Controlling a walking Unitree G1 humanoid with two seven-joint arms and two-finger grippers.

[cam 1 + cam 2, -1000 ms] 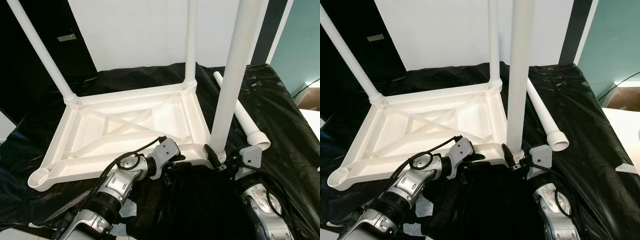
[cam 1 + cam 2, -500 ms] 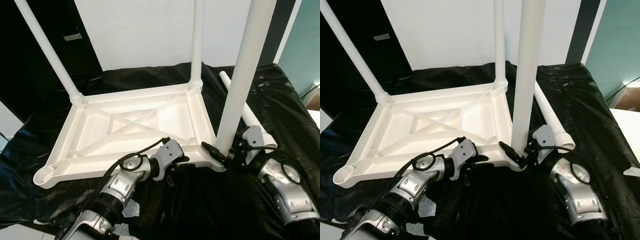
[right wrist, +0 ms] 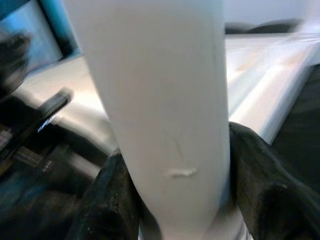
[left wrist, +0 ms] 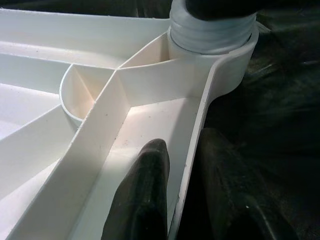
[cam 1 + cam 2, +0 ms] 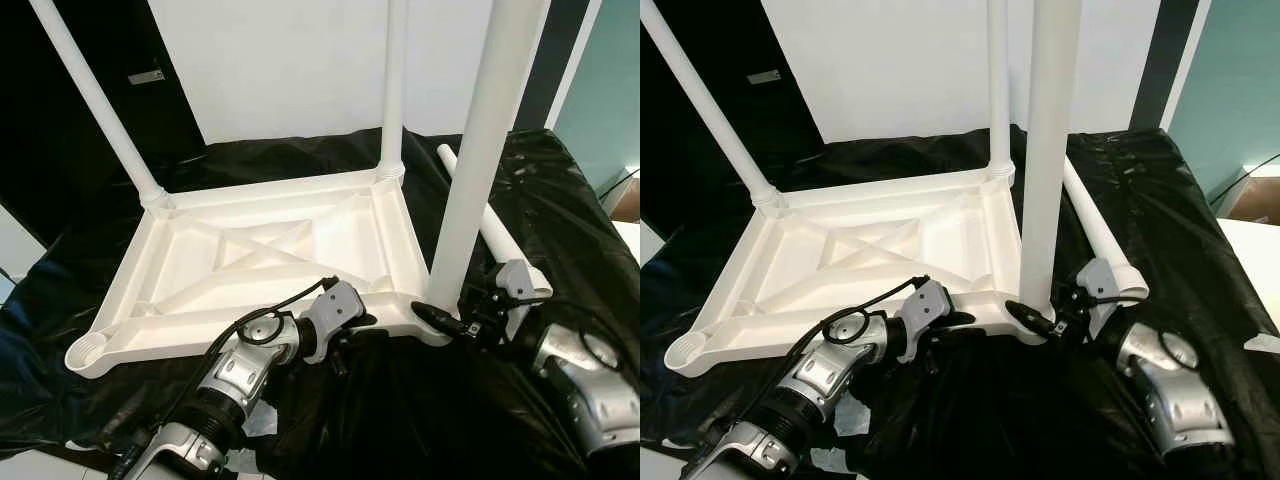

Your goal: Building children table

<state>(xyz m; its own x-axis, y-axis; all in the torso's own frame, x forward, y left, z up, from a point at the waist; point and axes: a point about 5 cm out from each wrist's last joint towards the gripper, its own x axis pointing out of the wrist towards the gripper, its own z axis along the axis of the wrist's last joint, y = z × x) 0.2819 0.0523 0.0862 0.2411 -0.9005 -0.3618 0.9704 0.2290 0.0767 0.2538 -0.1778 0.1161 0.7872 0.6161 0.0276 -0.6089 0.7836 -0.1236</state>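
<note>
The white tabletop [image 5: 260,250] lies upside down on a black plastic sheet. White legs stand in its far left corner [image 5: 95,100] and far right corner [image 5: 393,90]. A third leg [image 5: 480,150] stands in the near right corner socket, leaning slightly. My right gripper [image 5: 445,315] is shut on this leg's base, its fingers [image 3: 260,190] on either side of it. My left gripper [image 4: 187,145] is shut on the tabletop's near rim, one finger [image 4: 150,170] inside the rim and one outside. The near left socket [image 5: 85,352] holds no leg.
A loose white leg [image 5: 490,230] lies on the black sheet to the right of the tabletop. A white wall panel [image 5: 290,60] stands behind. The sheet's edge drops to light floor at the near left [image 5: 30,465].
My right wrist has swung round the leg's base, from in front of it to its right side, still gripping. The left gripper stays on the rim. The camera has shifted a little.
</note>
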